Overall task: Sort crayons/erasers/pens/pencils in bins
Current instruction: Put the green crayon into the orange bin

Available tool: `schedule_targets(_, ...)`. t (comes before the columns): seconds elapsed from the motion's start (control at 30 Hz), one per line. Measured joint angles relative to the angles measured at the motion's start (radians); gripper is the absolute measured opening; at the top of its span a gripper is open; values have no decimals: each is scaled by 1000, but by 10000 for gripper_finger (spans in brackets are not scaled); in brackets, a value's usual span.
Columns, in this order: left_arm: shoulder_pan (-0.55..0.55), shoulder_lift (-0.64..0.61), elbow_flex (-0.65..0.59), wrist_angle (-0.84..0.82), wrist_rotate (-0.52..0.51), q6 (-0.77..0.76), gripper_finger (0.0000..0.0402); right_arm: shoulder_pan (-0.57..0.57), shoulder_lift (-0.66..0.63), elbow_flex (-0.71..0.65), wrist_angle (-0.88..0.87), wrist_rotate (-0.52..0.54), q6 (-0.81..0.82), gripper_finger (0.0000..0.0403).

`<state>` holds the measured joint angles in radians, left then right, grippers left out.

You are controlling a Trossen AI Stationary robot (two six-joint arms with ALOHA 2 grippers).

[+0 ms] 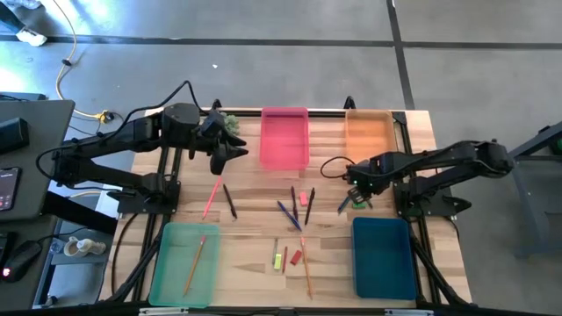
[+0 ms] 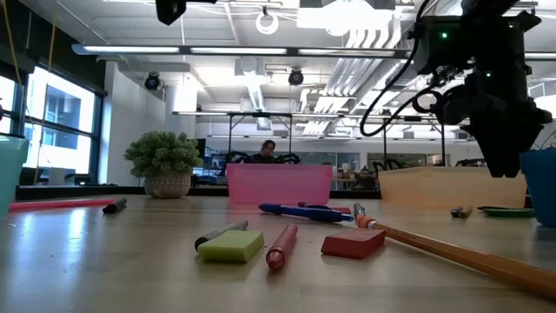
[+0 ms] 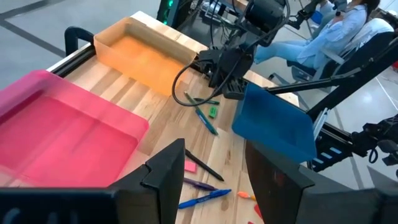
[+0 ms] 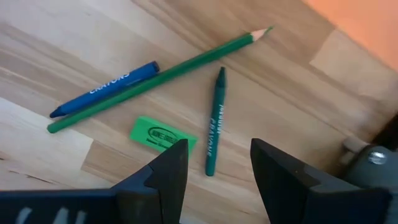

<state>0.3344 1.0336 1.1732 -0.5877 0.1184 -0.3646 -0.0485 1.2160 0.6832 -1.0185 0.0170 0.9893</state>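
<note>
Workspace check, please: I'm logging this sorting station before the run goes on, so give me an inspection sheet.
Surface: wooden table, items scattered mid-table.
Job's things: pink bin, orange bin and blue bin look empty; green bin holds one orange pencil. Green eraser, green crayon, blue crayon and green pencil lie loose.
Clutter: potted plant at table's far edge.
Grippers: left gripper open, beside pink bin; right gripper open over green crayon.
Cables: black loop by right arm.
Surroundings: seated person behind.
</note>
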Motion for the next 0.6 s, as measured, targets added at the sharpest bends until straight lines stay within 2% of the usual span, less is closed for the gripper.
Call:
schedule_targets(0.23,0,0,0,0,-7,-2,156,18,0,-78,122,-10,57,167)
schedule_targets(0.37,0,0,0,0,-46,-2,156,16,0,-79,126,19,50,167)
schedule_targets(0.6,0,0,0,0,-55,-2,156,16,0,-105,139,59,59,167)
